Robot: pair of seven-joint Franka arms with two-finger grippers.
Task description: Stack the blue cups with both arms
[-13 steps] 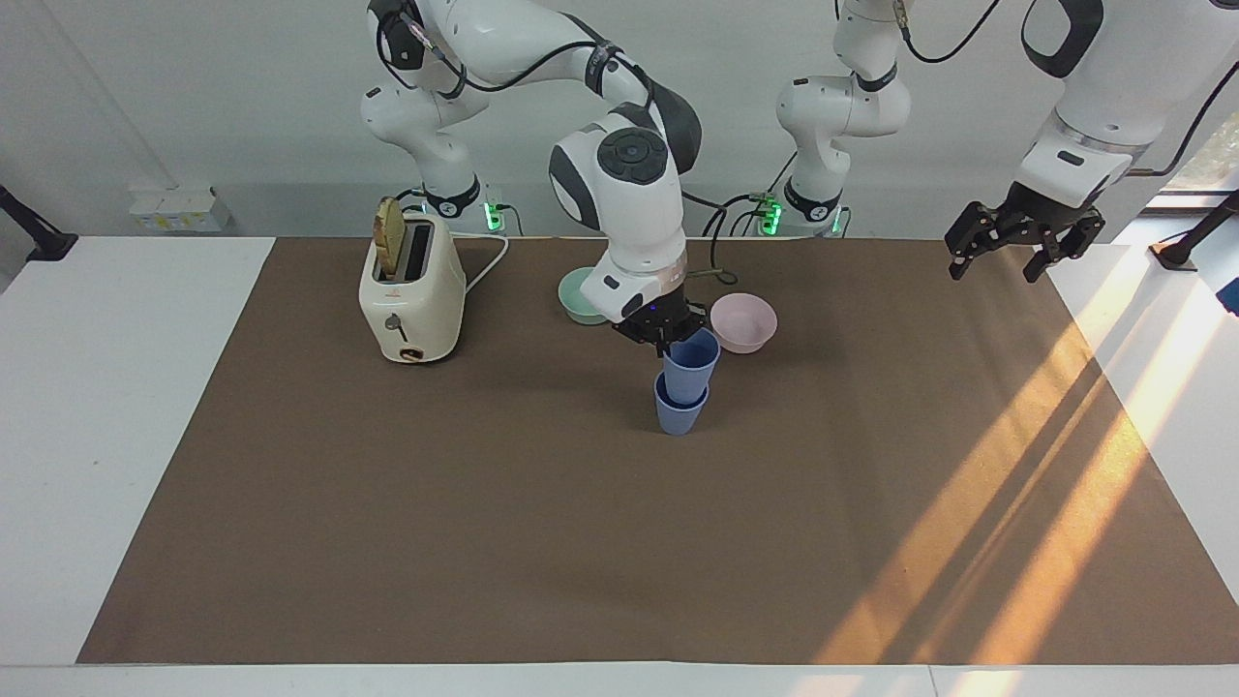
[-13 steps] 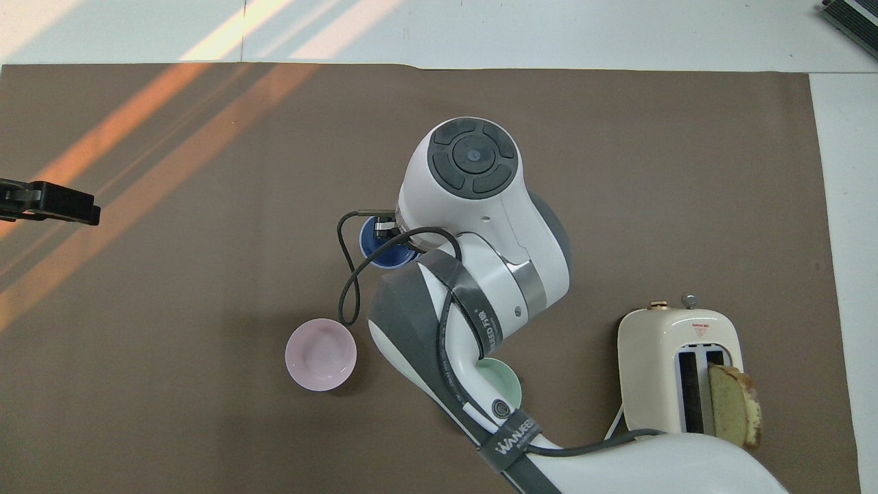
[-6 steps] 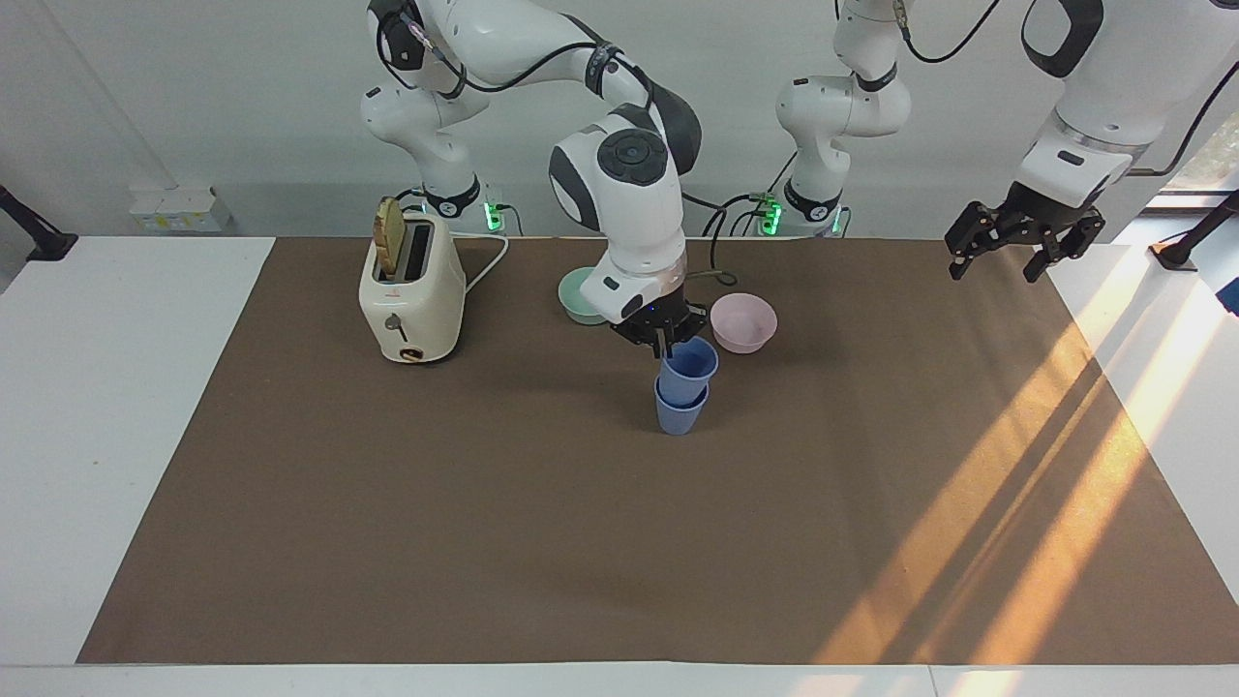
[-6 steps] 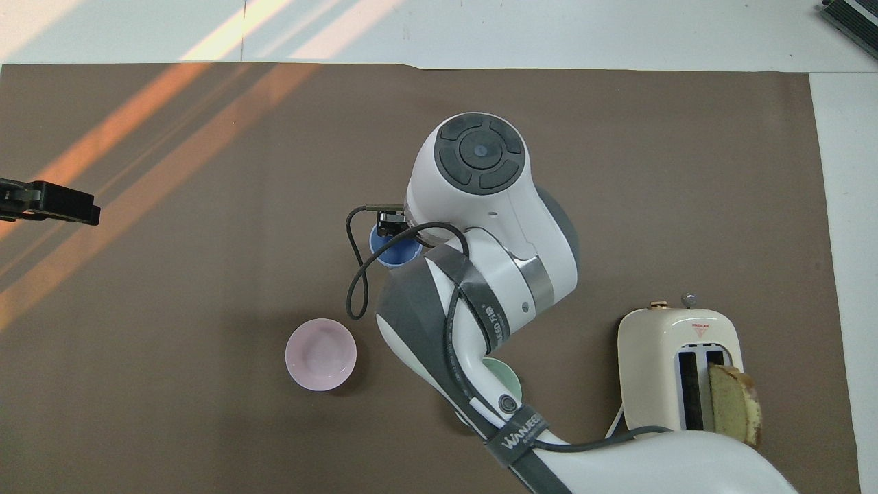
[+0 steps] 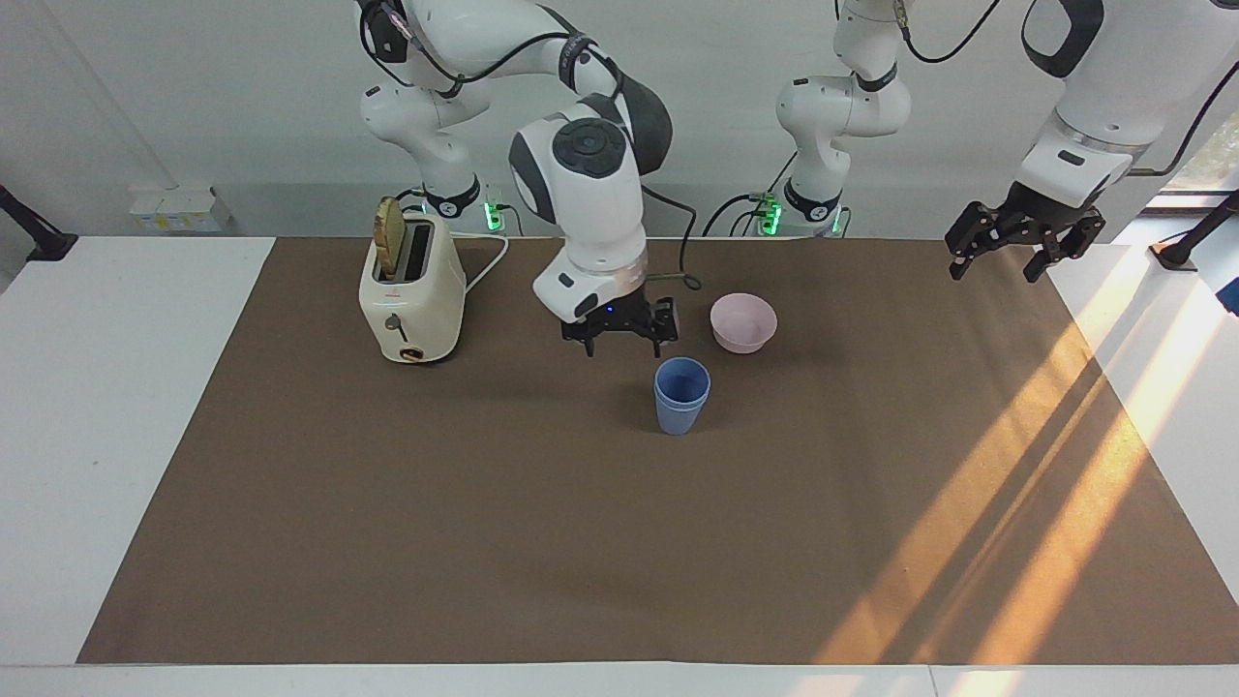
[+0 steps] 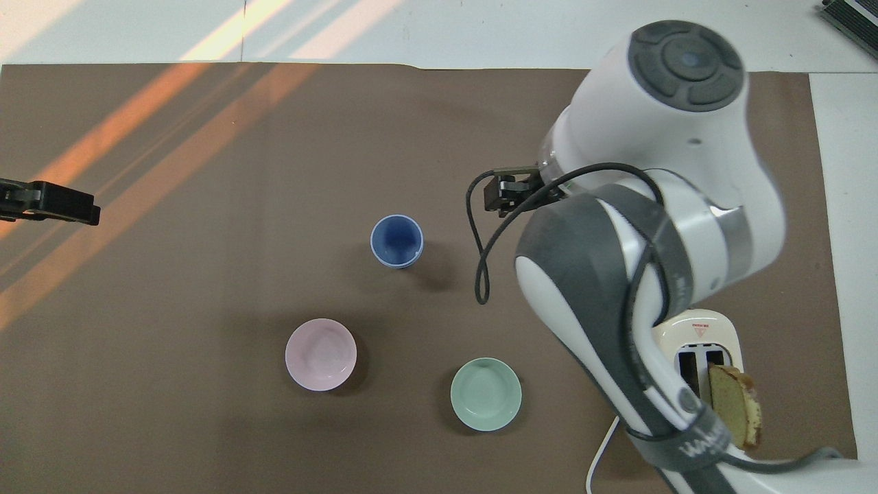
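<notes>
The two blue cups stand nested as one upright stack in the middle of the brown mat. Only the upper cup's rim shows above the lower one. My right gripper hangs open and empty over the mat, apart from the stack and toward the toaster's end. My left gripper waits open and empty, raised over the mat's edge at the left arm's end of the table.
A pink bowl and a mint-green bowl sit nearer to the robots than the stack. A cream toaster holding a bread slice stands at the right arm's end. Brown mat covers the table.
My right gripper opened and let go of the upper cup, which sank into the lower one. It then rose and moved off toward the toaster. The left arm stayed put.
</notes>
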